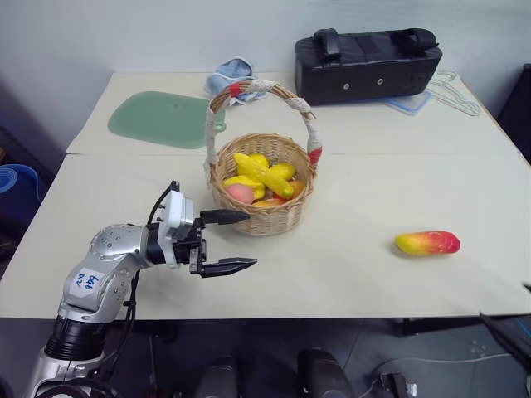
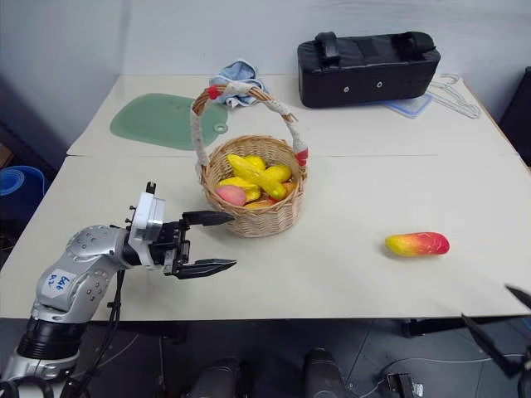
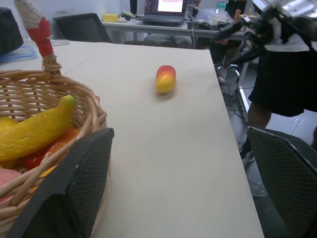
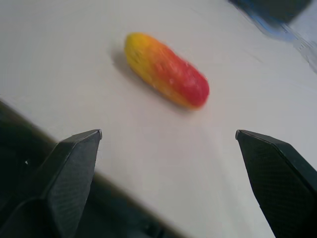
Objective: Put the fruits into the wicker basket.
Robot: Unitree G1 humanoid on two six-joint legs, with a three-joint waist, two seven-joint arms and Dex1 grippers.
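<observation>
The wicker basket already holds the banana and other fruits; only the mango lies on the table. The left gripper and the right gripper are both wide open and empty.

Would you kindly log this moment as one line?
red-yellow mango: on table | round wicker basket: holds yellow banana | left tool: open | right tool: open

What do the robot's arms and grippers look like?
The left arm is shiny silver metal with a white sticker bearing blue writing, and black cables run alongside. Its left gripper has a white block and two pointed black fingers. The right gripper has black fingers with dimpled pads.
</observation>
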